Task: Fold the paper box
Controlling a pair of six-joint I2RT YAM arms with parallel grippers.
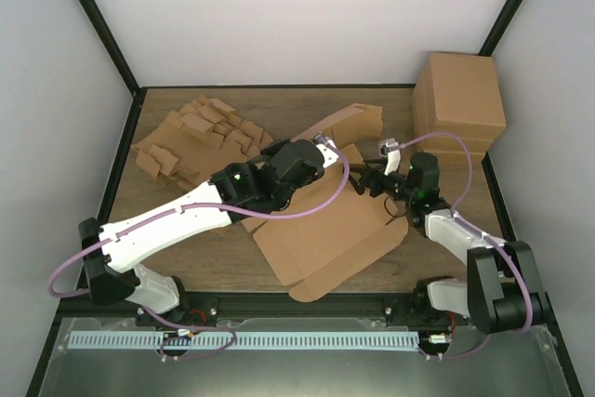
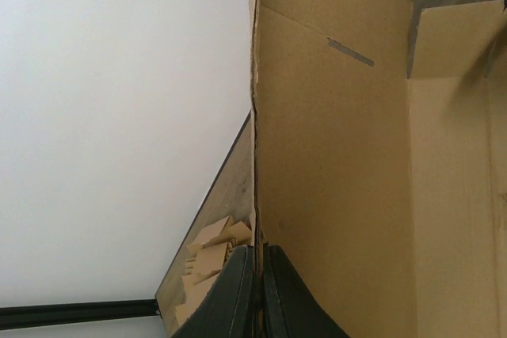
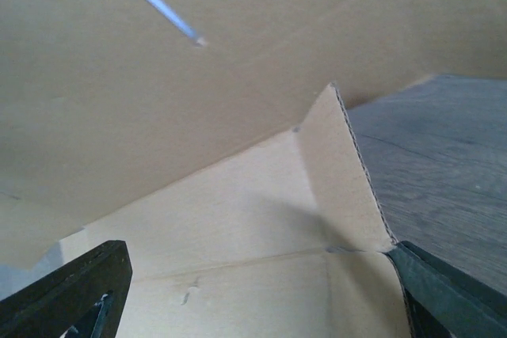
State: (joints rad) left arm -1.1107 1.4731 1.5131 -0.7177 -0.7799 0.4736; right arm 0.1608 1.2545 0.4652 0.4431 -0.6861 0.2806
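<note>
Top external view: paper box (image 1: 325,239) lay mid-way across the table (image 1: 186,262), base flat, rear panel tipped up.
Left gripper (image 2: 259,257) was clenched on the raised panel's edge, seen edge-on in the left wrist view. Right gripper (image 3: 257,263) was spread wide, grasping nothing, with a small upright side flap (image 3: 341,172) between its fingers. Likely best: left holds the panel steady and upright while right pushes the flap inward along its crease, slowly, or the wall may buckle or slip free.

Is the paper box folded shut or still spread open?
Open: the paper box lies mostly flat, one panel raised in the shut left hand.
</note>
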